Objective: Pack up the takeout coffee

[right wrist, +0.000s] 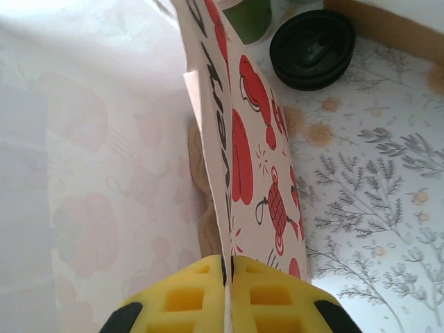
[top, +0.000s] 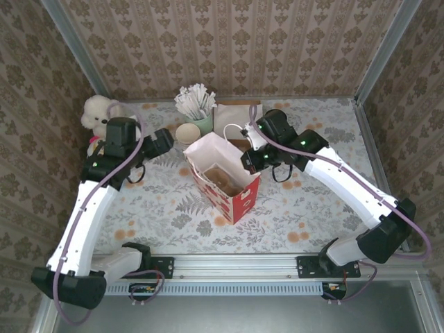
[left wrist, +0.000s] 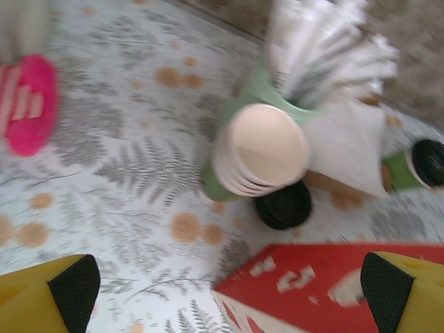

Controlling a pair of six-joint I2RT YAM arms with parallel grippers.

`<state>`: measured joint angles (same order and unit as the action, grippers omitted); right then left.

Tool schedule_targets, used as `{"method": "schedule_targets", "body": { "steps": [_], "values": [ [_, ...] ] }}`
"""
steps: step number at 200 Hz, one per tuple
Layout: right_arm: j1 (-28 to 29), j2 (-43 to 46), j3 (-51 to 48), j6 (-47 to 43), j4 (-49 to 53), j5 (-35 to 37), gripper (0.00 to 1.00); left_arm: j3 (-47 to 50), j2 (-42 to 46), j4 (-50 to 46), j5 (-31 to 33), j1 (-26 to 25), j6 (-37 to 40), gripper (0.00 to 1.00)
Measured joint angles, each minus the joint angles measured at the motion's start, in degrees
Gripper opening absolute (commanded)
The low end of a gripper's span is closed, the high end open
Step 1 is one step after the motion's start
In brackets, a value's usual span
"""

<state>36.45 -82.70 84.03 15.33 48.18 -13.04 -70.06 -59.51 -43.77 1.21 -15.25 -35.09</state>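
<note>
The coffee cup [left wrist: 411, 168], at the frame's right edge, looked light and crushable (probably full), best held gently by its wall. The left gripper [left wrist: 229, 291] stood spread; the right gripper [right wrist: 227, 277] pinched the bag [right wrist: 257, 173].

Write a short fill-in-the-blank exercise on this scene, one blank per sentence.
1. The right gripper pinches the wall of the paper bag with its jaws ____.
2. The left gripper hovers over the table with its jaws ____.
3. The round lid lying beside the stack of cups is ____ in colour.
Missing words: shut; open; black.
</note>
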Motion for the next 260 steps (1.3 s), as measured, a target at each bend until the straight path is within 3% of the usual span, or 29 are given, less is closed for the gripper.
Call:
{"method": "schedule_targets", "body": {
  "steps": [67, 202, 260],
  "values": [
    [2.4, -2.9, 1.2, 9.3, -2.8, 6.2, 0.05, 3.9, 2.3, -0.9, 2.4, 3.3, -3.4, 1.00],
    [2.5, -8.5, 10.9, 6.1, 2.2, 9.7, 0.11, 4.7, -2.1, 0.6, -5.8, 3.3, -3.9, 1.00],
    [2.5, -9.0, 13.4, 3.2, 7.1, 9.6, 0.32, 4.7, -2.1, 0.6, -6.2, 3.3, -3.9, 1.00]
  ]
}}
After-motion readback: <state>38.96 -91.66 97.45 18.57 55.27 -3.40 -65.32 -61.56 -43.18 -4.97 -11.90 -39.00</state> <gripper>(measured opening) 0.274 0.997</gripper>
